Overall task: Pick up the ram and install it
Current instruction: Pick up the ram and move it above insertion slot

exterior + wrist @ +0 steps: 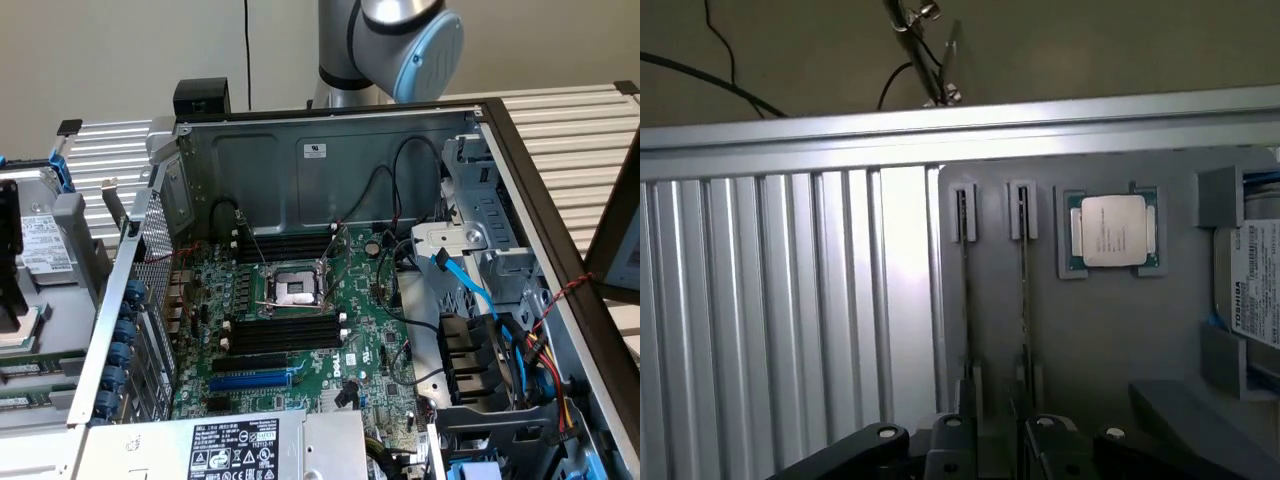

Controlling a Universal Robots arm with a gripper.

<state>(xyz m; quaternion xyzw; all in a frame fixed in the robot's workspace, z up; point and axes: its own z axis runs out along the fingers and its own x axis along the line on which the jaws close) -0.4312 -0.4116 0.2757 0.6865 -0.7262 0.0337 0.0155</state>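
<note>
Two ram sticks stand on edge in a grey holder tray (1110,340), seen from above as thin dark lines: one ram (964,290) and a second ram (1024,290) beside it. My gripper (995,448) hangs over the near ends of these sticks, open, with one black finger (950,445) roughly in line with each stick and nothing held. In the exterior view the open computer case shows the motherboard (300,350) with empty black memory slots (285,330) beside the CPU socket (295,290).
A loose CPU (1113,232) and a hard drive (1255,280) sit on the same tray. Ribbed aluminium table (770,320) lies beside it. The arm's blue-capped joint (425,45) rises behind the case. Cables (500,330) and a blue expansion slot (250,380) crowd the board.
</note>
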